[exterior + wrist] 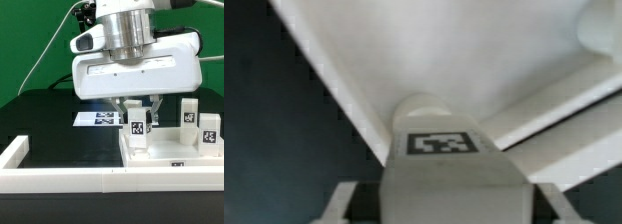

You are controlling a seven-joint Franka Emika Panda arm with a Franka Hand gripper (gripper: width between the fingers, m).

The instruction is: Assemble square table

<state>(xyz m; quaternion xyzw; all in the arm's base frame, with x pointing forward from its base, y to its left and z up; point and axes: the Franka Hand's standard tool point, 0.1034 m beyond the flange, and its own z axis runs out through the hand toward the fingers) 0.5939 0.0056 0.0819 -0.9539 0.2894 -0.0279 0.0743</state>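
Exterior view: Panda's two-finger gripper (138,118) is down over the white plastic square tray-like tabletop (170,160) with raised rim, which sits against the long low white wall (60,183) edging the black worktop. The jaws are clamped on a small white tagged leg (138,130), held upright at the tabletop's front corner on the marker board's side. Two more small white tagged legs (188,114) (209,128) stand in the tabletop's corners on the side away from the board. A fourth leg is partly visible behind the held one.

Wrist view: the held leg is at the lower centre of the frame (441,150), tag facing the camera, a grey finger (345,205) on each side. Its far end sits over the tabletop's inner surface (491,60), just beside the rim. I can't tell if it touches.

Judgement: the step is seating this leg into its corner. Next comes twisting it, then letting go to grip again.
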